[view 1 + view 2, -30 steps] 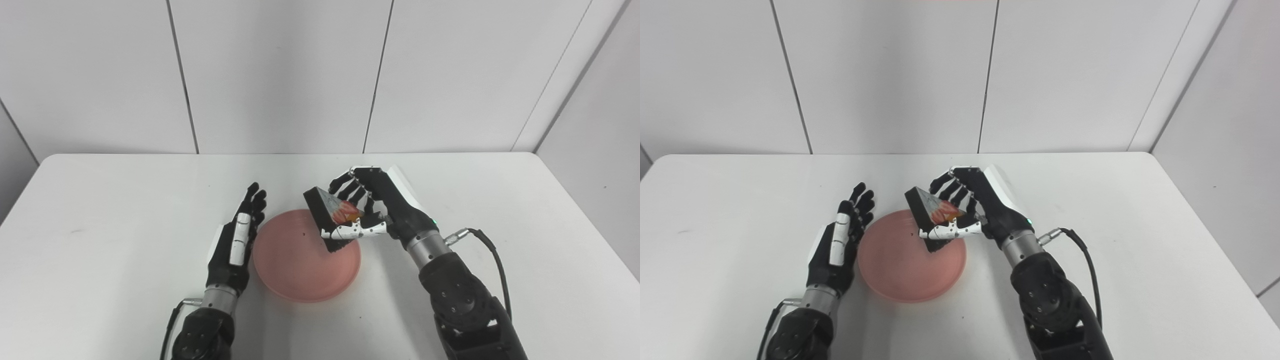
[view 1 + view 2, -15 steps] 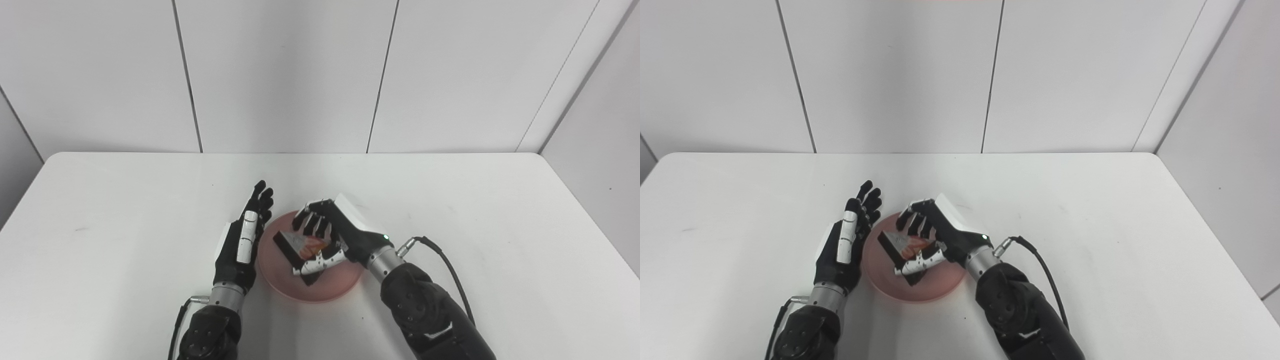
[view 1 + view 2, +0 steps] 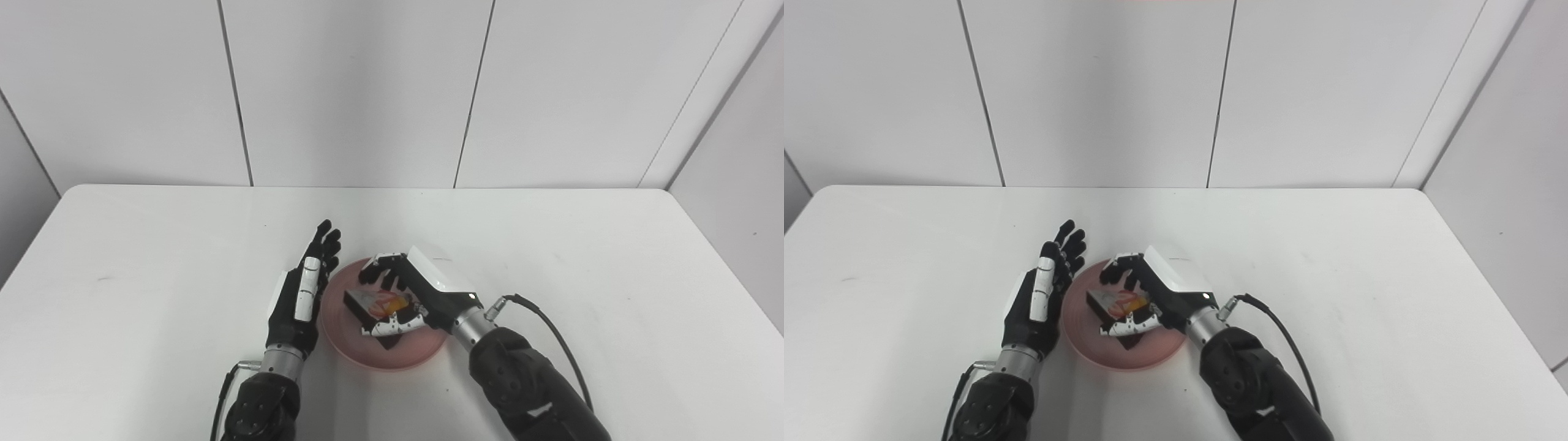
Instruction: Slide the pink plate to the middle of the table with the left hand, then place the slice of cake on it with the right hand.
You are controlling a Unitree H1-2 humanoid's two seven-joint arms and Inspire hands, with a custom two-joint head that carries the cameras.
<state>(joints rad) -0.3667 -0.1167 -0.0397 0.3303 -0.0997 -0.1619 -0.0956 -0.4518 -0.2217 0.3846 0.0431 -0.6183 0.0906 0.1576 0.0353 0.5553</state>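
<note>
The pink plate [image 3: 392,355] was seen lying near the middle of the white table [image 3: 122,318], towards its near edge. The slice of cake [image 3: 375,304], dark-sided with a pale top and a red and orange topping, was being released low over the plate's inner part by the right hand [image 3: 416,294]; its lower edge appeared to be at or just above the plate's surface, but contact could not be made out. The right hand's fingers [image 3: 376,274] had come off the far side of the slice and the thumb [image 3: 392,326] was still by its near side, so the slice was being let go. The left hand [image 3: 303,297] was found just beside the plate's left rim, set on edge with its palm turned towards the plate; its fingers were extended, a little spread, and nothing was held in them. Whether that hand was touching the rim could not be told. A black cable [image 3: 545,318] was seen running from the right wrist across the table
</note>
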